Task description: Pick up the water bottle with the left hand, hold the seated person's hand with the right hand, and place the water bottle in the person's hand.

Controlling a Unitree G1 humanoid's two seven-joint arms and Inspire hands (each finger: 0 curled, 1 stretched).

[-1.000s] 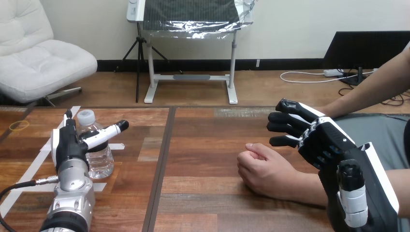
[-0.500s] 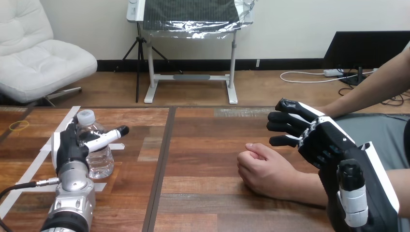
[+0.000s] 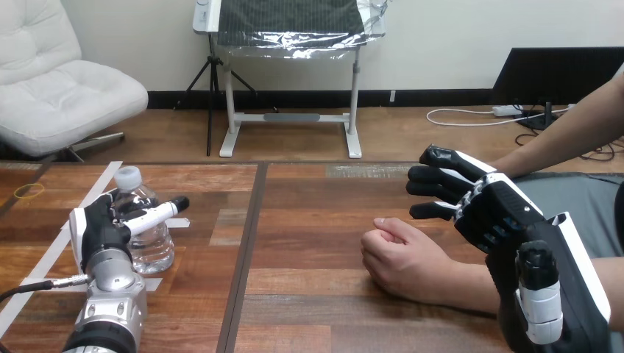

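A clear water bottle (image 3: 147, 235) with a white cap stands upright on the table at the left. My left hand (image 3: 99, 232) is against its left side, the thumb (image 3: 158, 212) lying across the bottle's front and the fingers curled round its far side. The person's hand (image 3: 401, 257) rests on the table right of centre as a loose fist, thumb side up. My right hand (image 3: 489, 213) hovers open just right of and above it, fingers (image 3: 434, 176) pointing left, apart from the person's hand.
White tape strips (image 3: 55, 246) run across the table by the bottle. A yellow rubber band (image 3: 29, 191) lies at the far left edge. A dark seam (image 3: 246, 250) splits the table down the middle. The person's other arm (image 3: 574, 132) reaches in at the upper right.
My left hand's fingers have dropped from upright and curled round the bottle, and the hand has sunk slightly. The right hand and the person's hand have barely moved.
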